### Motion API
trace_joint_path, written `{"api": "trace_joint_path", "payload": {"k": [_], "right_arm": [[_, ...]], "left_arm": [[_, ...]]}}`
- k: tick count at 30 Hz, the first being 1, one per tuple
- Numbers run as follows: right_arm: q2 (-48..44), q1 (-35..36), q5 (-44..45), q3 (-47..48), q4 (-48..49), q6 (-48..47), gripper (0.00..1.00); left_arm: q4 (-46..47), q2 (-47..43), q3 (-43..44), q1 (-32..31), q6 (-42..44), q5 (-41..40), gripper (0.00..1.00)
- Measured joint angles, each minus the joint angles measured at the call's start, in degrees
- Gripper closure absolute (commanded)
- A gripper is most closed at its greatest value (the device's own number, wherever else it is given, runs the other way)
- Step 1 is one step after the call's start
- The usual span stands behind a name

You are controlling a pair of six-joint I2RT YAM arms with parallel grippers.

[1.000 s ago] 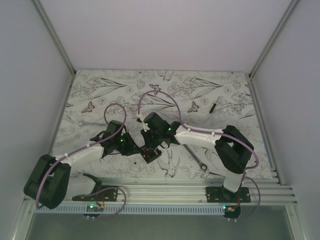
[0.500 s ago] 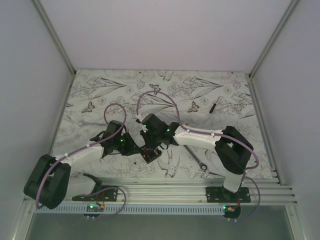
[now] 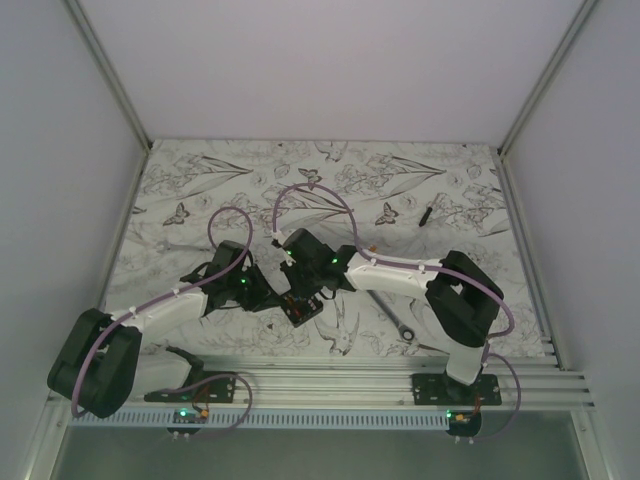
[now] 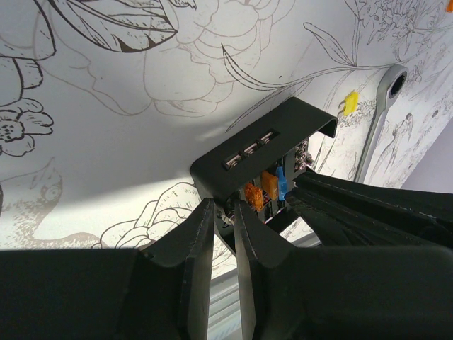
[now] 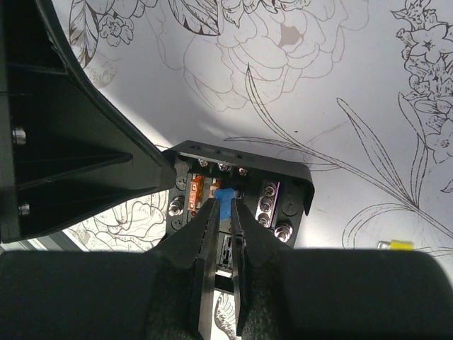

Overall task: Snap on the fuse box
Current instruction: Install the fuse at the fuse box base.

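Observation:
The fuse box (image 3: pixel 303 312) is a small black square box lying open on the flower-print mat between both arms. In the left wrist view its wall (image 4: pixel 244 166) faces me, with orange fuses (image 4: pixel 260 190) and a blue one inside. My left gripper (image 4: pixel 225 210) is shut on the box's near corner, by a metal terminal. In the right wrist view the fuse box (image 5: pixel 244 154) lies right below my right gripper (image 5: pixel 223 205), which is shut on a blue fuse (image 5: pixel 226 194) standing in a slot beside an orange fuse (image 5: pixel 196 191).
A silver wrench (image 3: pixel 396 316) lies just right of the box, its ring end also in the left wrist view (image 4: pixel 391 86). A loose yellow fuse (image 4: pixel 350 102) rests on the mat near it. A small black stick (image 3: pixel 426 213) lies further back right. The rail runs along the near edge.
The right arm has shifted slightly left over the box, fingers staying at the blue fuse. The left arm and the fuse box have not visibly moved.

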Motion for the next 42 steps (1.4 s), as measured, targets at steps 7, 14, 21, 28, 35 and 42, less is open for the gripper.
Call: {"api": "trace_joint_path", "payload": {"k": [7, 14, 21, 28, 35, 42], "right_arm": [[0.0, -0.04, 0.74, -0.02, -0.04, 0.04, 0.82], [0.0, -0.24, 1.55, -0.22, -0.13, 0.04, 0.82], [0.0, -0.5, 1.97, -0.57, -0.31, 0.04, 0.82], [-0.48, -0.55, 0.46, -1.09, 0.87, 0.2, 0.74], [-0.57, -0.55, -1.01, -1.16, 2.03, 1.11, 0.71], [-0.55, -0.55, -1.07, -1.2, 2.19, 1.33, 0.72]], "left_arm": [[0.0, 0.0, 0.0, 0.0, 0.0, 0.0, 0.8], [0.02, 0.0, 0.0, 0.0, 0.0, 0.0, 0.8], [0.02, 0.0, 0.0, 0.0, 0.0, 0.0, 0.8], [0.02, 0.0, 0.0, 0.0, 0.0, 0.0, 0.8], [0.04, 0.0, 0.0, 0.0, 0.0, 0.0, 0.8], [0.04, 0.0, 0.0, 0.0, 0.0, 0.0, 0.8]]}}
